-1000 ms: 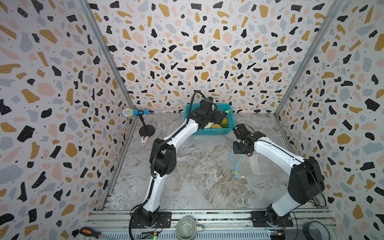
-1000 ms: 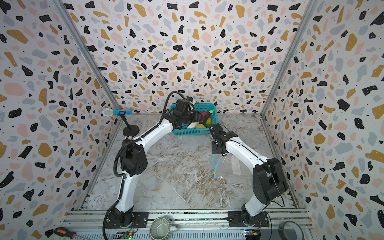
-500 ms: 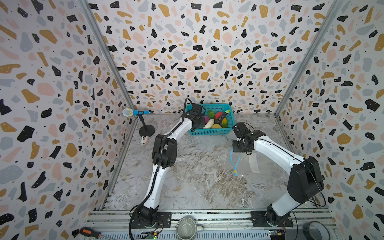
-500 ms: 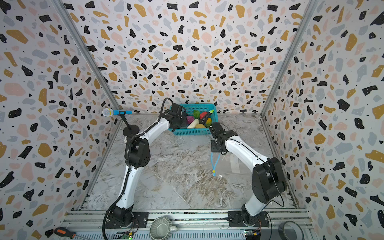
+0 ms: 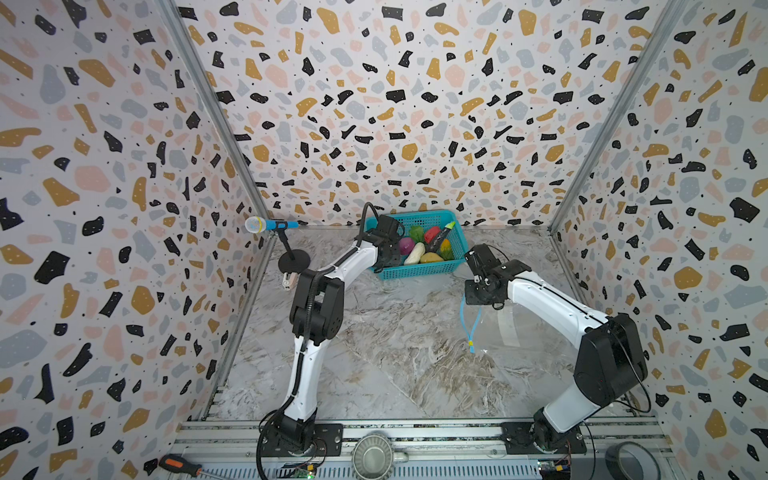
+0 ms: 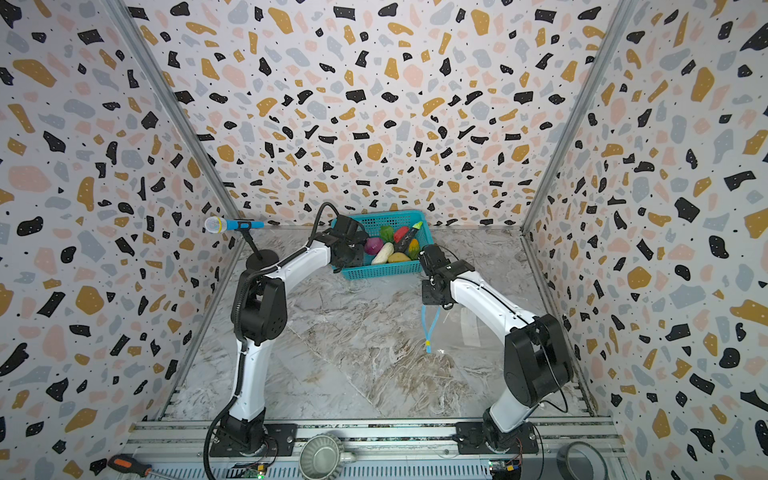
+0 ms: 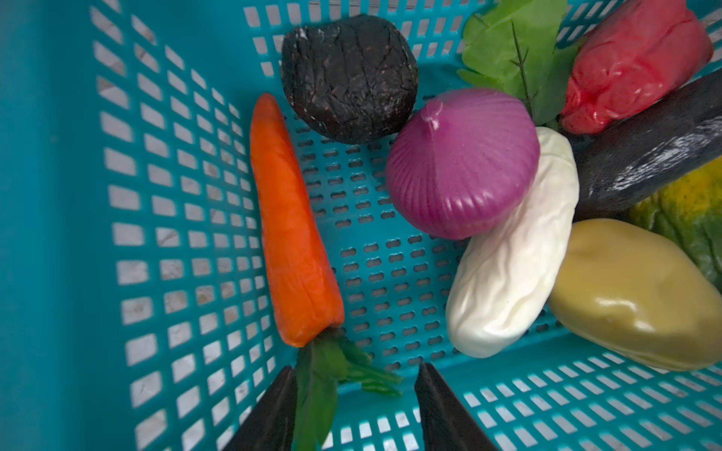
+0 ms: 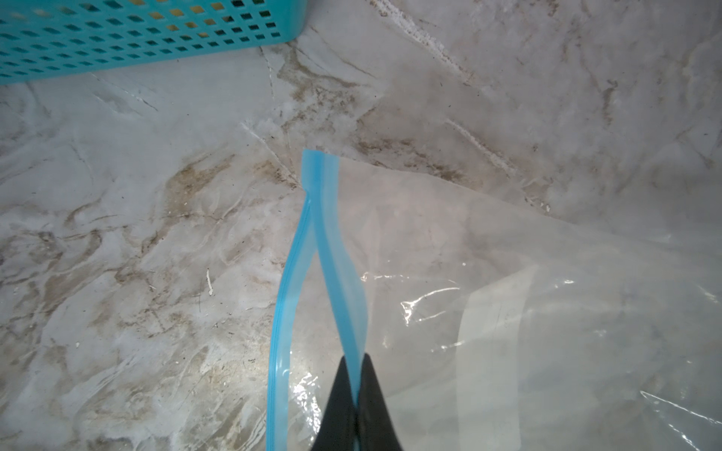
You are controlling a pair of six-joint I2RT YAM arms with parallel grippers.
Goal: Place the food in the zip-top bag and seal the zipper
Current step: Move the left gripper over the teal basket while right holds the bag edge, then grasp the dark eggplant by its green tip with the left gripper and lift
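The food lies in a teal mesh basket (image 5: 419, 270): an orange carrot (image 7: 291, 218), purple onion (image 7: 461, 164), white radish (image 7: 512, 265), yellow potato (image 7: 640, 296), red pepper (image 7: 633, 62) and dark eggplant (image 7: 648, 152). My left gripper (image 7: 356, 369) is open inside the basket's left end, its jaws either side of the carrot's green leaves. The clear zip-top bag (image 8: 547, 293) lies on the table to the right. My right gripper (image 8: 353, 361) is shut on the upper lip of the blue zipper (image 8: 344, 254), holding the mouth open. The yellow slider (image 5: 471, 343) sits at the strip's near end.
A toy microphone (image 5: 270, 225) on a black stand is at the back left, near the left arm. A screwdriver (image 5: 183, 465), a metal cup (image 5: 372, 455) and a tape roll (image 5: 631, 461) lie on the front rail. Patterned walls close three sides.
My left gripper has moved from above the basket's middle to its left end and dropped lower inside, its jaws narrowing slightly. The right gripper and the bag have stayed put.
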